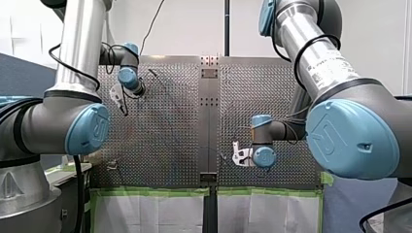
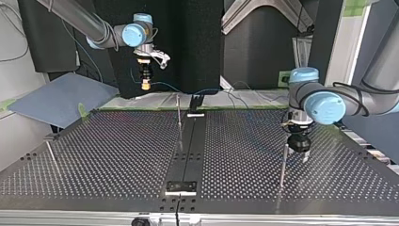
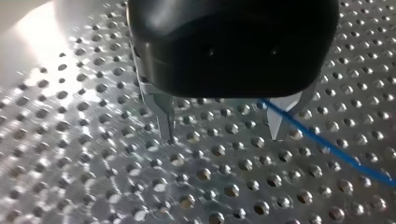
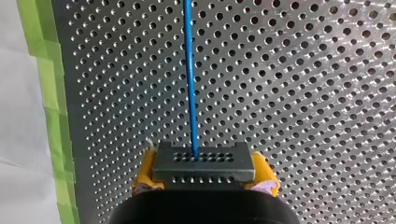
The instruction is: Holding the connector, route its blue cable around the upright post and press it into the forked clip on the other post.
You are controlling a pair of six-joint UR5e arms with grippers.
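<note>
- Two arms reached over the perforated surface (image 1: 165, 136), well apart from each other.
- My right tool (image 4: 204, 179) was clenched on the connector (image 4: 204, 161), a dark block with rows of small holes, with its yellow pads (image 4: 145, 170) pressed against both sides.
- From the connector's face the blue cable (image 4: 189, 70) ran in a straight line ahead of the right tool, above the surface.
- Green tape (image 4: 46, 93) edged the surface beside that tool.
- Seen in the top view, the right tool hung raised over the far edge of the surface at the view's left, pointing down, and the cable trailed from it toward the view's middle.
- My left tool (image 3: 222, 133), black with metal fingers (image 3: 163, 116), was released, with its fingers apart, nothing between them and their tips close over the surface.
- The blue cable crossed at one of those fingers and ran on outside the gap; whether it touched the finger could not be told.
- In the top view the left tool sat low at the view's right, just beside the near post (image 2: 283, 165), a thin upright rod.
- The middle post (image 2: 179, 120) stood by the dark centre strip (image 2: 188, 155), and the side post (image 2: 51, 155) stood at the view's left.
- Which post carried the forked clip could not be told.
</note>
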